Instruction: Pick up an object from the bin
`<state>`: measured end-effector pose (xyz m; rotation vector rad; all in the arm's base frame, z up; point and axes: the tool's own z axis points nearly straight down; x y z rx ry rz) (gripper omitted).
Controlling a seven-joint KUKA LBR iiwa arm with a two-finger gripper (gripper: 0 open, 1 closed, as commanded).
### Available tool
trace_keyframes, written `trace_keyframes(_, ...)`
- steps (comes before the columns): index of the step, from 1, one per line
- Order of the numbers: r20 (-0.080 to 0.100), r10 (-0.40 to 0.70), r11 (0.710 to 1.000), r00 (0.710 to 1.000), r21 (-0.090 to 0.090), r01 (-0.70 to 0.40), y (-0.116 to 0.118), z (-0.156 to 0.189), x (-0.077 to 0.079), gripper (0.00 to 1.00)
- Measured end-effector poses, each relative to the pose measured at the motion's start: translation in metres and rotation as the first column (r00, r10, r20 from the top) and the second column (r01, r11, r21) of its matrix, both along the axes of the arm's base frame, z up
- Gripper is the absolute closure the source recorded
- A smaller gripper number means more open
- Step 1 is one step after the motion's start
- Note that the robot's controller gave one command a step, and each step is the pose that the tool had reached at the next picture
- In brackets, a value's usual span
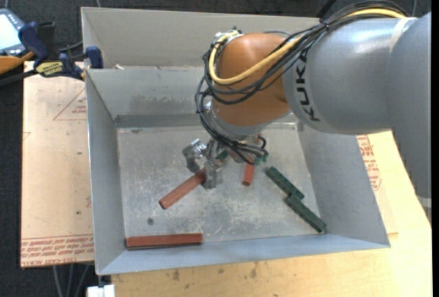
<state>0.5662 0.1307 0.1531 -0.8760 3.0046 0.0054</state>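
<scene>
Hanging at brown stick [180, 194], upper end, gripper [208, 172], spread impossible to tell, bin [103, 151] walls well apart

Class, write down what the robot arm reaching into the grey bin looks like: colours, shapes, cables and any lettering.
The arm is a thick, rounded, silver-grey tube with black KUKA lettering down its side. Its wrist carries a smooth orange dome-shaped cover. Yellow and black cables run along the arm and loop over the cover. Beneath it is a small grey metal claw.
</scene>
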Motion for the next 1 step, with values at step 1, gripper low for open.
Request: trace_keyframes(1,0.001,-0.022,1.000,1.000,-0.003,0.022,-0.0067,0.0873,-0.0008,1.00)
